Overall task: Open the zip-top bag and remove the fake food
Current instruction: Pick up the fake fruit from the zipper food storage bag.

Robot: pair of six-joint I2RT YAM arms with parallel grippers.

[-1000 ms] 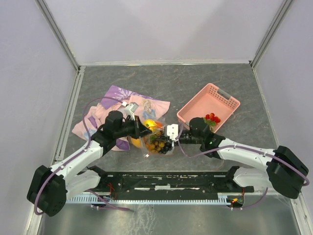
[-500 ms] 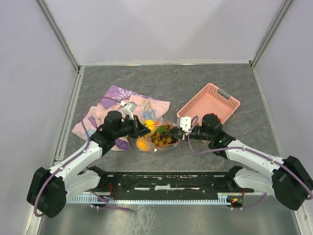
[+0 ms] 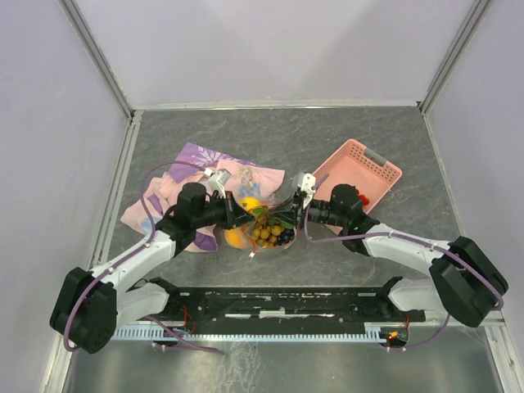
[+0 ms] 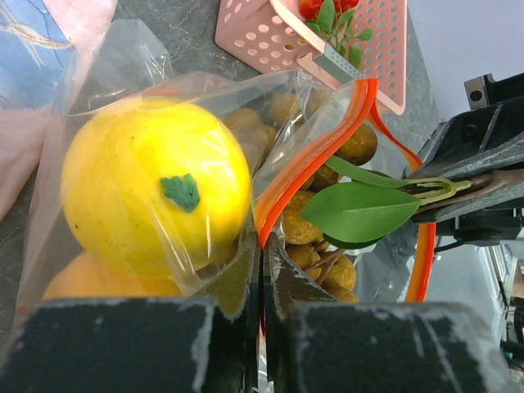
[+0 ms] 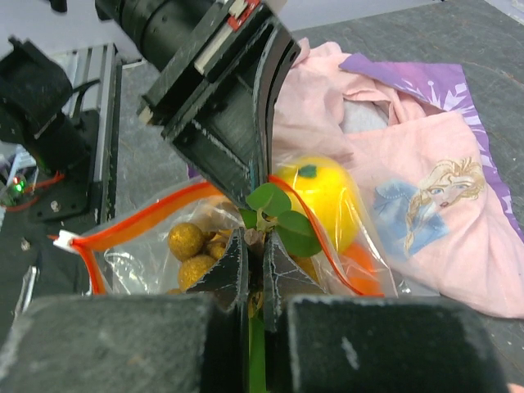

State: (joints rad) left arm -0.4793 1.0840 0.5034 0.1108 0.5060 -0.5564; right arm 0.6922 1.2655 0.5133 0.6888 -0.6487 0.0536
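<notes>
The zip-top bag (image 3: 264, 237) lies in front of the arms, clear plastic with an orange-red zip strip (image 4: 315, 151), its mouth parted. My left gripper (image 3: 238, 218) is shut on the strip at the left side of the mouth (image 4: 264, 250). My right gripper (image 3: 294, 214) reaches in from the right and is shut on the green leafy stem (image 5: 282, 217) of the tan grape bunch (image 4: 321, 214). A yellow fruit (image 4: 155, 196) and an orange fruit (image 3: 235, 238) sit inside the bag. A bunch of small red fruits with green leaves (image 4: 329, 10) lies in the pink basket.
The pink perforated basket (image 3: 372, 168) stands at the right, behind my right arm. A pink-purple patterned cloth (image 3: 209, 168) lies under and behind the bag on the left. The grey tabletop is fenced by walls at the back and both sides.
My right gripper drew back to the right, then returned to the bag mouth and now holds the leafy stem. The bag shifted slightly toward the back. My left gripper kept its hold.
</notes>
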